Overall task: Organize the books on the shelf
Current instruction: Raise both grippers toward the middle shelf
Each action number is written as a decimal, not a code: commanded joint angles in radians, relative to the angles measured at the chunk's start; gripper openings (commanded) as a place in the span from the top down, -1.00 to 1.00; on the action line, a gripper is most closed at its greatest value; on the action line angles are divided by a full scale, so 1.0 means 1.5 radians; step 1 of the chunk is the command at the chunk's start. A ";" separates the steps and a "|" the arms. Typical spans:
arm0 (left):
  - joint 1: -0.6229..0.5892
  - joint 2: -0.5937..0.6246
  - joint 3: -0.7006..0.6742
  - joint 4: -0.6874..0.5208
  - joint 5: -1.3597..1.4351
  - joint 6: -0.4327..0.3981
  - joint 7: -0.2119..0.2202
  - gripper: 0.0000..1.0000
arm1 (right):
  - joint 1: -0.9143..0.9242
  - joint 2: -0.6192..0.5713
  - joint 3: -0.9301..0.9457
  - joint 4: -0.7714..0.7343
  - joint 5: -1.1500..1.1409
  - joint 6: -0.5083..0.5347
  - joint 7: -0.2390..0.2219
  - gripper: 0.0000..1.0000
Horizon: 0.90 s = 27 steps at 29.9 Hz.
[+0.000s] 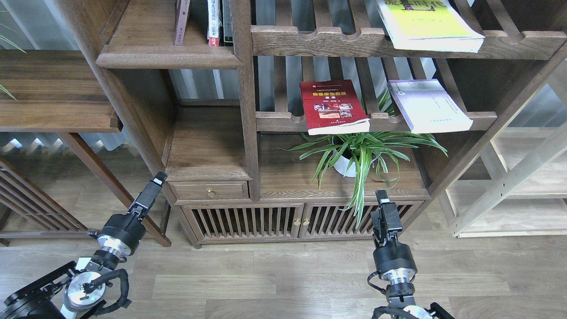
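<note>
A: What does the head view show of the books?

B: Three lie flat on slatted racks. The red book [333,106] and the lavender book [428,105] rest on the middle rack [283,120], well apart, both overhanging its front rail. The yellow book [427,24] lies on the upper rack [319,40], at right.

A: Can any writing be read?

B: No. The red cover carries a yellow title band above small photos; the yellow one has black characters at its top; the lavender one has fine print. All are too small to read.

A: And the shelf?

B: The solid shelf [166,56] sits at upper left, holding three thin upright spines [212,22]. None of the three books is on it.

A: Where are the grippers?

B: Both hang low before the cabinet [248,221], holding nothing. The left gripper [158,178] points toward the small drawer [209,191]. The right gripper [383,197] stands just below the plant [361,153] leaves. Each is seen dark and narrow, so the finger spacing cannot be told.
</note>
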 commanded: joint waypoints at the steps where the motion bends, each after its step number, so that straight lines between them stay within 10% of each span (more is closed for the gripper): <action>1: -0.002 0.002 -0.001 -0.002 0.000 0.000 0.004 -0.99 | 0.000 0.000 -0.001 0.001 -0.001 0.000 -0.005 -1.00; 27: -0.052 0.023 0.055 -0.125 0.010 0.000 0.051 -0.98 | 0.023 0.000 -0.097 0.132 -0.002 -0.090 -0.034 -1.00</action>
